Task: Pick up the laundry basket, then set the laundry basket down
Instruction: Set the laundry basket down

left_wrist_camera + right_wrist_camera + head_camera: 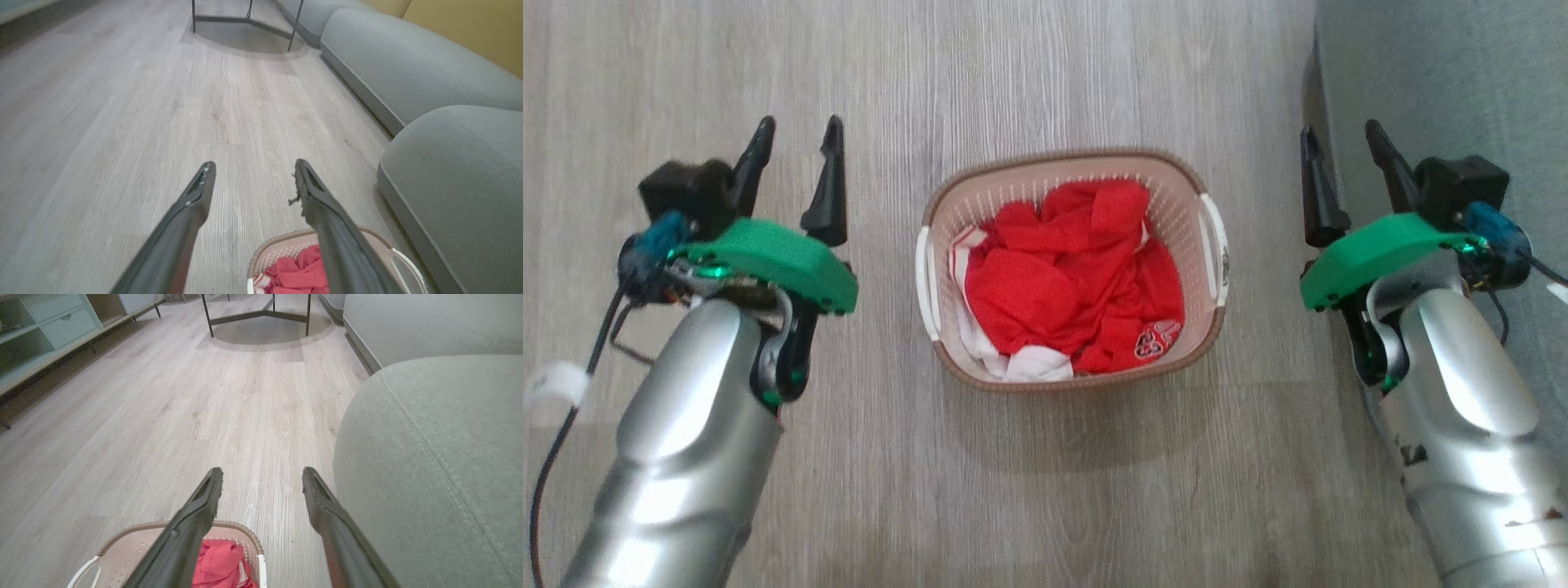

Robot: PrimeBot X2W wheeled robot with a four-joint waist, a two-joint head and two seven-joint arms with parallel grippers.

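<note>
Both arms reach forward, the left end effector (796,135) and right end effector (1339,139) spread open and empty, flanking the laundry basket (1072,269) on the floor (1045,73).

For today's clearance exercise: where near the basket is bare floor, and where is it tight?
Bare floor lies beyond the basket, on its near side, and between it and the left gripper. Crowded: to its right, the sofa runs beside the right gripper.

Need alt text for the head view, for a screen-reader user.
A cream laundry basket with a brown rim, holding red and white clothes, sits on a grey wood floor. The left pincer and right pincer, both open, flank it without touching. A grey sofa edges the right side.
</note>
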